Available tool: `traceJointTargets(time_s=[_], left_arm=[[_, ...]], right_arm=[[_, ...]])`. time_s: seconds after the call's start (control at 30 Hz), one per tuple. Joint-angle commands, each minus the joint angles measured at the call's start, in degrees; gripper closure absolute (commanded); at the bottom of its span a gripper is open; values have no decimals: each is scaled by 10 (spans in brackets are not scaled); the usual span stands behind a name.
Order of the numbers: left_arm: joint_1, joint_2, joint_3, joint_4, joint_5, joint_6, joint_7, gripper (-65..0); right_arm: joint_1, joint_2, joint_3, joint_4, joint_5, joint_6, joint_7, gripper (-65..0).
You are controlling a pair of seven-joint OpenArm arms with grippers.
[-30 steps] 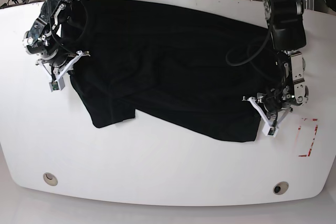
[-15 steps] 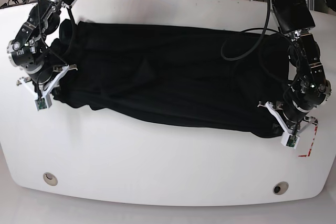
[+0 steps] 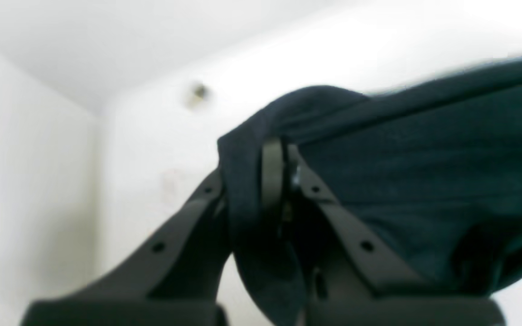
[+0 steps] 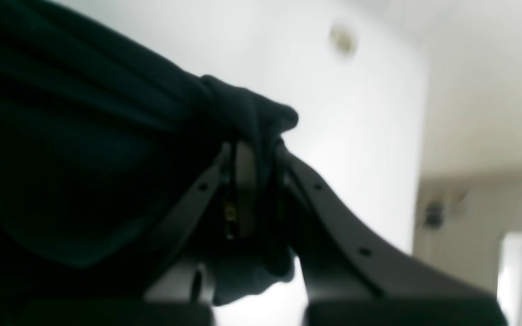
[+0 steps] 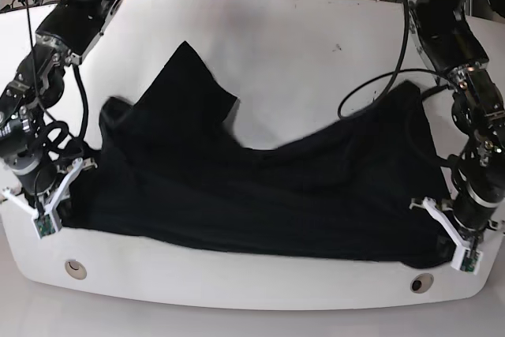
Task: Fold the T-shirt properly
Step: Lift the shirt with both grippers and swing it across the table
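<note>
At about eight o'clock over the table (image 5: 260,29), the right gripper (image 4: 254,181) is clamped on a bunched corner of the shirt (image 5: 260,195), with cloth wadded between its fingers. The shirt is held up, stretched between the two grippers, one sleeve flopped toward eleven o'clock. At four o'clock the left gripper (image 3: 283,181) pinches the other corner just as tightly. Both are high above the table, so a thin pinch could slip and leave the fold crooked.
</note>
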Motion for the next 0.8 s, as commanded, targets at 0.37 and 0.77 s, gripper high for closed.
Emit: traceJointTargets(time_s=[0.37,0.77], left_arm=[[-196,-66,0,5,12,8,-10,0],[-344,-79,7,-50,12,8,-10,0]], right_arm=[[252,106,-110,-32,-20,-6,-24,0],[484,147,-228,-145,-20,-6,-25,0]])
